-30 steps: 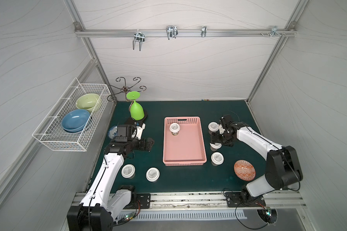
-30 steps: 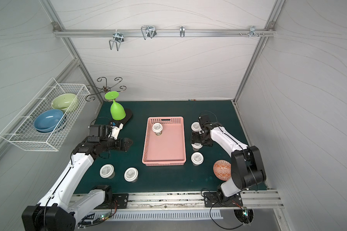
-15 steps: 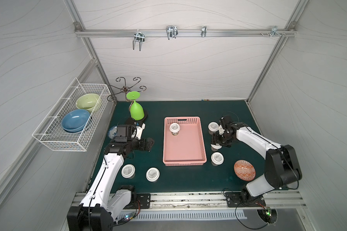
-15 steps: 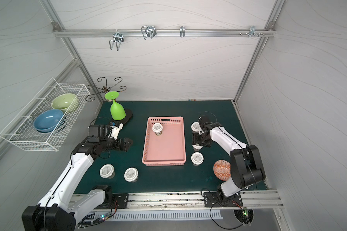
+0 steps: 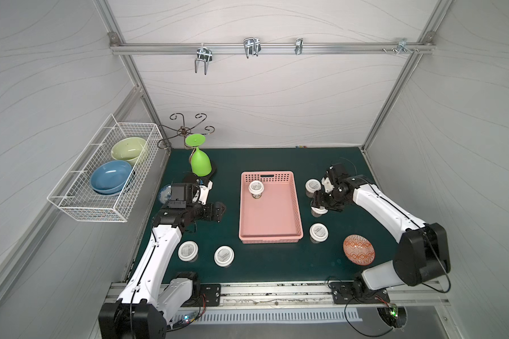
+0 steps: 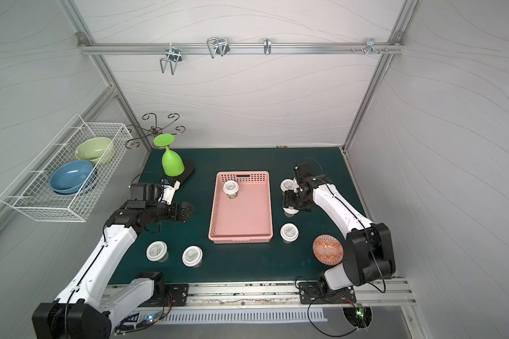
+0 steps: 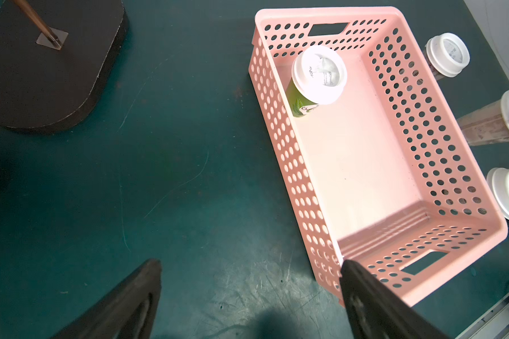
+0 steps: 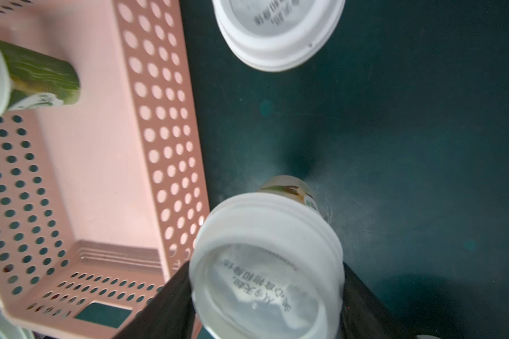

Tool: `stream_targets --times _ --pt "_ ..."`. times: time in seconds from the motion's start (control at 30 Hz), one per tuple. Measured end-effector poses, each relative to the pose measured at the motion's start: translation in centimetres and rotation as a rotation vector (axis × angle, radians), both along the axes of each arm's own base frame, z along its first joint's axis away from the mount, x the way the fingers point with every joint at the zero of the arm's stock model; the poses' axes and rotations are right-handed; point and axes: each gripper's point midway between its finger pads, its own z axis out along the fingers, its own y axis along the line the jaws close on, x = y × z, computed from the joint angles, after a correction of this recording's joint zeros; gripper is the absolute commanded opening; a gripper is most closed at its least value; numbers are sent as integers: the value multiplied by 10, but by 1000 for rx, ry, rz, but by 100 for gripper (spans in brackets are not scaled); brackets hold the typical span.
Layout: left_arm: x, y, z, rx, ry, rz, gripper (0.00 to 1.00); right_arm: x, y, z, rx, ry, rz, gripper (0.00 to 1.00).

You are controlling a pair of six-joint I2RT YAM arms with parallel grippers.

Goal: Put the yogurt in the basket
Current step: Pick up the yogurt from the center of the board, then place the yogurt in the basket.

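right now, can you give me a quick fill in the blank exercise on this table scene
The pink basket holds ___ yogurt cup.
The right gripper is closed on the white ___ of another yogurt cup.
The left gripper is ___ and holds nothing.
The wire basket holds a green bowl and a ___ bowl.
Missing: one, lid, open, blue.

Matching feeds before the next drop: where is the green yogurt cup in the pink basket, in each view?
Top view: green yogurt cup in the pink basket's far corner, left-arm side.
Top view: same corner.
Left wrist: beside the slotted end wall.
Right wrist: inside, partly cropped.
Shared landmark: pink basket.
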Motion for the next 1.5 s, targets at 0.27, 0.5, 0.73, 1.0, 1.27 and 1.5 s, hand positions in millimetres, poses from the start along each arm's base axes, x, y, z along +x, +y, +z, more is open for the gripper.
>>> stream_targets --times 0.27,0.5,0.73,1.0,1.27,1.5 --pt "0 0 0 -5 2 2 98 8 17 53 42 -86 29 70" --pt "0 1 0 -6 2 7 98 11 52 97 94 -156 96 70" --pt "0 1 0 -7 1 6 98 22 93 100 119 -139 156 70" --pt "0 1 0 -8 1 6 98 42 143 78 116 -87 218 70" --pt "0 1 1 -8 -1 6 98 68 174 37 86 -27 242 70" --pt "0 1 2 -8 -4 6 98 87 187 4 53 4 252 70"
